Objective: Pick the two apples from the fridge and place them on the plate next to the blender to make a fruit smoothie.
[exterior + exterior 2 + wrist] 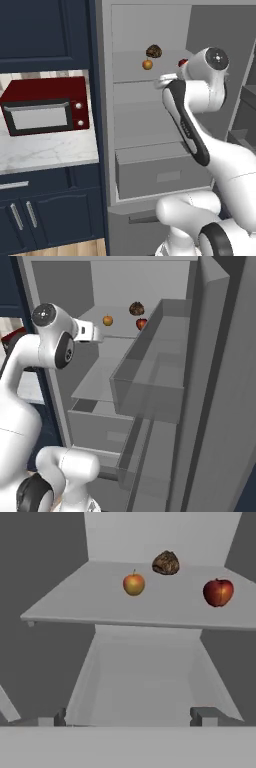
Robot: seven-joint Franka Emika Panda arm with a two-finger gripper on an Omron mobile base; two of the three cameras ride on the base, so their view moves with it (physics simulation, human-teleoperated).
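The fridge point(150, 125) stands open, with both apples on an upper shelf point(100, 607). The orange-yellow apple point(134, 583) point(147, 64) point(107, 320) sits left of the red apple point(218, 592) point(141, 323), which shows partly behind my arm point(183, 62). My gripper point(132, 716) is open and holds nothing. It hovers in front of and slightly above that shelf, short of the fruit, with its fingertips point(204, 714) wide apart. In the base views the hand point(165, 80) point(92, 333) reaches into the fridge at shelf height. The plate and the blender are out of view.
A dark brown lumpy ball point(165, 562) lies behind the apples. Lower shelves and a wide grey drawer point(160, 172) sit below. The open fridge door with its bins point(150, 371) stands to the right. A red microwave point(45, 107) rests on the marble counter point(45, 150) at left.
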